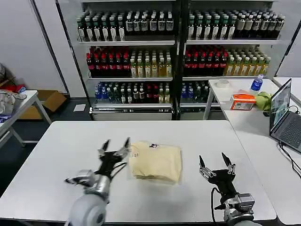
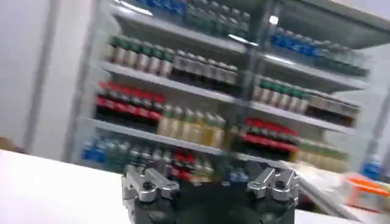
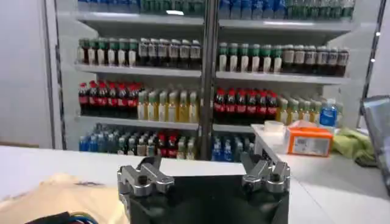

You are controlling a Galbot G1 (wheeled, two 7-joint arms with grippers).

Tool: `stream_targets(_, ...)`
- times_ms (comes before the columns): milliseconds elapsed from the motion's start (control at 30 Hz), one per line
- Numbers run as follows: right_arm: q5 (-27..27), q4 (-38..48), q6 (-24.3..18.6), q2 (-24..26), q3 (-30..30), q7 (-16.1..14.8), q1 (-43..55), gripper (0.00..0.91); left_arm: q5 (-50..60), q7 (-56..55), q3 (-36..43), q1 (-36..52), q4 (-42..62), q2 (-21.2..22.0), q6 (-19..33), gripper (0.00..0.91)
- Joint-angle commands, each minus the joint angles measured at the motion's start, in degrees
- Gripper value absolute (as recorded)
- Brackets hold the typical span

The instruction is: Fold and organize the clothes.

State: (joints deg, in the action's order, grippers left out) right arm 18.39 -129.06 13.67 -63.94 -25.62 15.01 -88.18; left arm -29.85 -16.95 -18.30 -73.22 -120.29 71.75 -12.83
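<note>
Lying near the middle of the white bench [image 1: 56, 155]: the pale yellow T-shirt [image 1: 156, 162], already gathered into a compact, roughly square bundle with its small dark neck label facing up at the far edge. Looking largely folded, judging by the tidy outline, though with a slightly rumpled, layered near edge still wanting a smoothing or one more tuck. Not yet set off to any side or stacked anywhere, so the organizing part seeming to be what is left.

Hovering just beside the shirt's left edge: the left claw [image 1: 115, 146], fingers spread apart and pointing away from the robot, gripping nothing, no cloth between them. In its own wrist view, the left claw [image 2: 210, 182] standing wide with only the bottle shelves [image 1: 174, 52] beyond.

Waiting near the front edge of the bench, well apart from the shirt on its right side: the right claw [image 1: 215, 165], fingers likewise apart and empty. In the right wrist view, the right claw [image 3: 204, 175] gaping, with a corner of the yellow shirt [image 3: 55, 198] showing low beside it.

Sitting on the side table, untouched and no part of this job: a laptop [image 1: 284, 117] and a green cloth [image 1: 263, 100].
</note>
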Motion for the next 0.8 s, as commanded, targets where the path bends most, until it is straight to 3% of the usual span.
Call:
stream_targets(33, -1.36, 1.88, -2.34, -1.75, 2.65, -0.23, 3.35, 0.907, 5.24, 2.55, -19.17, -18.57, -11.20, -1.73, 2.79, 0.907)
stream_targets(400, -3.14, 1.15, -1.49, -3.68, 0.81, -0.11, 1.83, 0.907, 9.67, 4.39, -16.95, -18.57, -10.88, -1.99, 2.02, 0.907)
stream_targets(800, -4.37, -0.48, -0.44, -2.46, -0.08, -1.96, -0.10, 0.907, 7.01, 8.75, -19.99, -19.86, -12.25, -5.91, -0.61, 0.907)
